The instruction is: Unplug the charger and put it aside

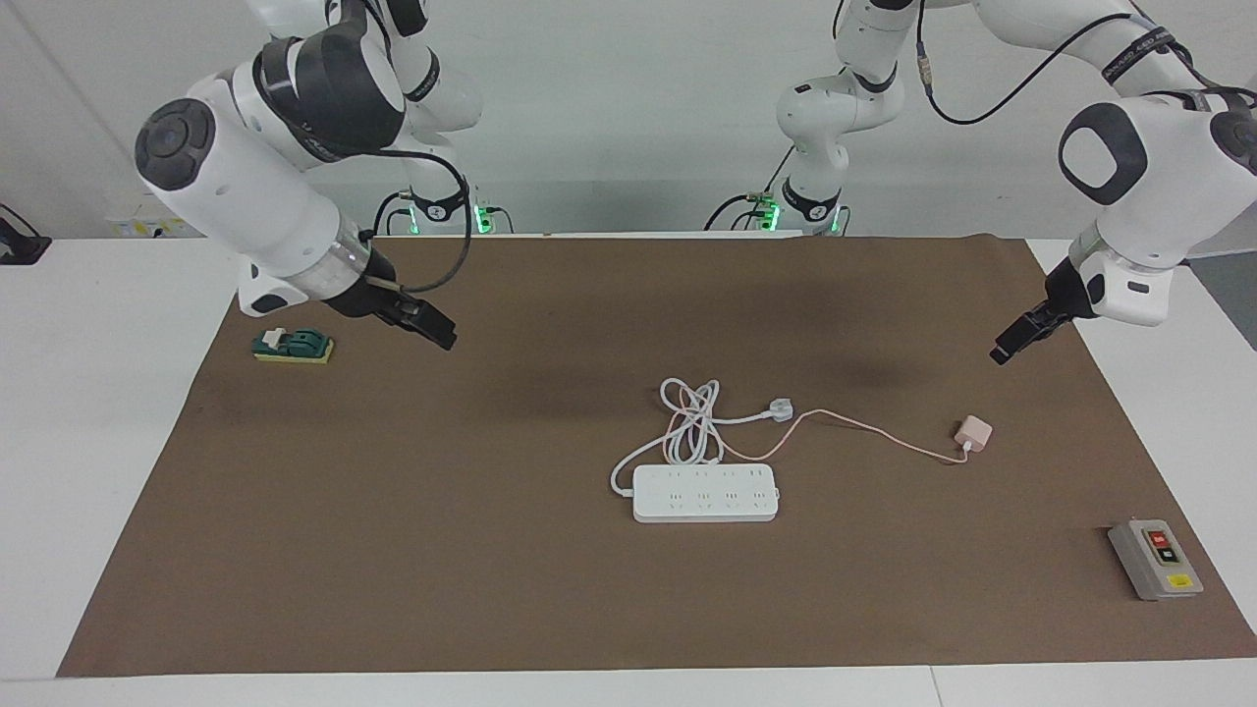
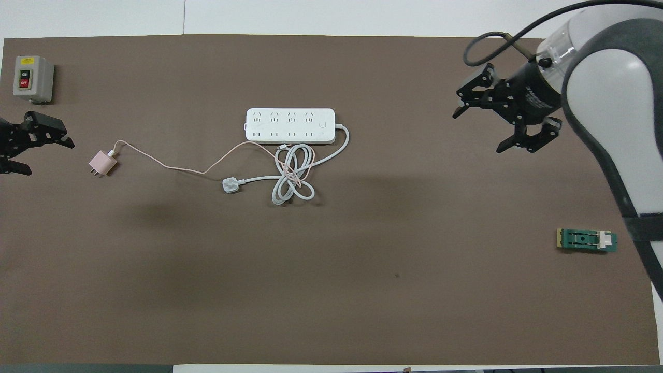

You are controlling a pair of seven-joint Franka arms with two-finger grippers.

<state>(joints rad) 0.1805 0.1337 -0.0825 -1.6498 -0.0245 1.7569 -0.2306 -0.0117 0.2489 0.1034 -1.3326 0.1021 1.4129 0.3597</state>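
The pale pink charger (image 1: 974,432) lies on the brown mat toward the left arm's end, apart from the white power strip (image 1: 705,493). It also shows in the overhead view (image 2: 102,163). Its thin pink cable (image 2: 171,167) runs to the coiled white cord (image 2: 292,178) beside the strip (image 2: 290,125). My left gripper (image 1: 1011,342) hangs open and empty over the mat's edge beside the charger, also seen in the overhead view (image 2: 49,157). My right gripper (image 1: 432,334) hangs open and empty over the mat toward the right arm's end, also seen in the overhead view (image 2: 477,132).
A white plug (image 2: 231,185) with a thick cord lies nearer to the robots than the strip. A grey on/off switch box (image 2: 32,79) stands at the mat's corner, farther from the robots than the charger. A green block (image 2: 586,240) lies near the right arm's end.
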